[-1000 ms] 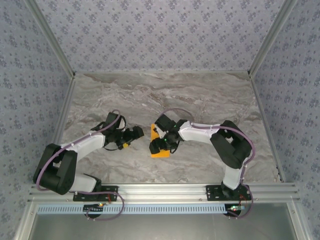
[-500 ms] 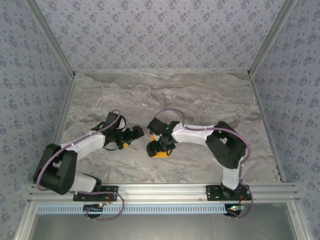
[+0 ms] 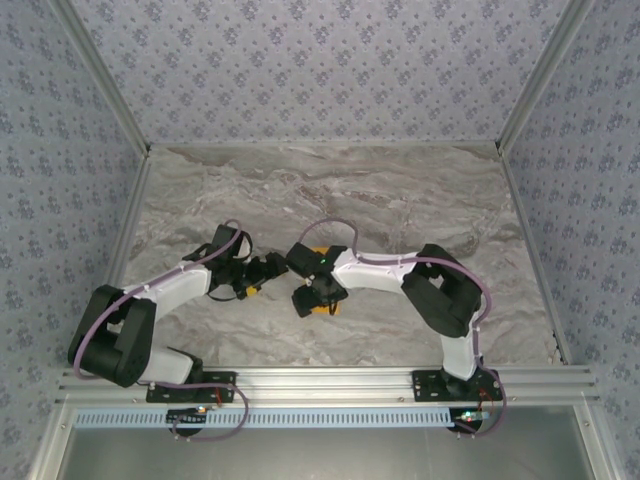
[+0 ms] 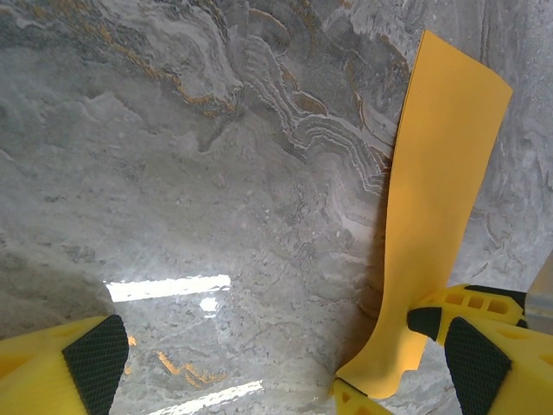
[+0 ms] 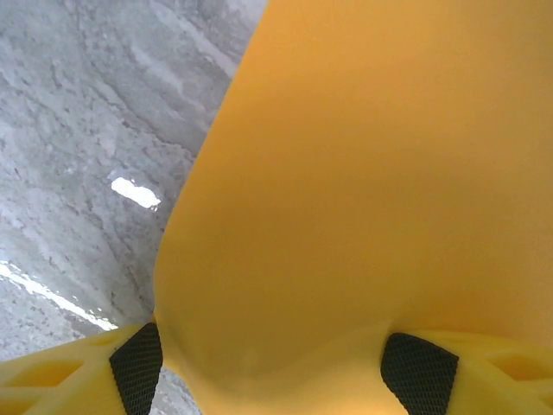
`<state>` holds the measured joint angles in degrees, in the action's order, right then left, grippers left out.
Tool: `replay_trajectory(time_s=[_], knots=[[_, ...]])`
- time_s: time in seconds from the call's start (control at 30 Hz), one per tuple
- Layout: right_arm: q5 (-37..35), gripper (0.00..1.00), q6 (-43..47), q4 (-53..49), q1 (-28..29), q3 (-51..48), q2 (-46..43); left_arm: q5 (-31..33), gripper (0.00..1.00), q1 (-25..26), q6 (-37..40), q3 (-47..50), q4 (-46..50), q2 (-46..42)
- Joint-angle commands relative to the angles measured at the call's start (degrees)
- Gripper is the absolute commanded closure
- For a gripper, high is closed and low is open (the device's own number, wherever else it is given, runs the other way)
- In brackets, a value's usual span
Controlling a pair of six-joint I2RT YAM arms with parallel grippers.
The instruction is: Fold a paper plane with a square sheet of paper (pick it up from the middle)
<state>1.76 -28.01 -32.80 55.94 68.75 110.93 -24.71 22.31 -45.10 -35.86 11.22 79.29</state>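
The square sheet of paper [image 5: 371,173] is bright orange and bowed into a curve that spans the space between my right gripper's [image 5: 276,367] two pads. Those jaws stand wide apart, and the sheet bulges against the fingers rather than being pinched flat. In the left wrist view the sheet [image 4: 441,190] rises off the table as a tall curled strip at the right. From above, orange shows on both the far and near sides of the right gripper [image 3: 312,297]. My left gripper [image 3: 280,265] waits open just left of the sheet, nothing between its fingers [image 4: 86,363]. No paper plane shape shows.
The grey marble tabletop [image 3: 400,200] runs free behind and to both sides of the arms. Patterned walls [image 3: 320,70] close it in at the back and sides. An aluminium rail [image 3: 330,380] lies along the near edge.
My right gripper has turned a little over the sheet. The flat orange sheet has curled up and is now mostly hidden under it. The left arm has held still.
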Motion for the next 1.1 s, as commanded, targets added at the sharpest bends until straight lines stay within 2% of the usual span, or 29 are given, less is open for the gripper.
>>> replay_trajectory(time_s=[0.0, 0.17, 0.37, 0.6, 0.9, 1.07], knots=[[8.6, 0.22, 0.3, 5.5, -3.1, -11.7, 10.4, -1.3, 0.03, 0.5, 0.2, -0.1, -1.0, 0.4], [10.4, 0.21, 0.6, 6.3, -5.2, -12.8, 9.7, -2.2, 0.03, 0.6, 0.0, 0.2, -2.0, 0.4], [5.3, 0.23, 0.1, 2.0, -4.7, -10.5, 11.4, -2.2, 0.03, 0.6, -0.1, 0.2, -2.2, 0.4], [-1.4, 0.21, 0.0, -4.2, -0.7, -5.3, 15.1, -1.8, 0.03, 0.6, -0.1, 0.0, -1.9, 0.7], [-2.7, 0.41, -2.1, -3.9, -0.6, -5.8, 16.6, -1.4, 0.03, 0.6, -0.3, 0.3, -1.8, 0.7], [2.9, 0.41, -1.2, 1.8, -2.4, -9.4, 14.1, -2.1, 0.03, 0.6, -0.4, 0.7, -2.3, 0.5]])
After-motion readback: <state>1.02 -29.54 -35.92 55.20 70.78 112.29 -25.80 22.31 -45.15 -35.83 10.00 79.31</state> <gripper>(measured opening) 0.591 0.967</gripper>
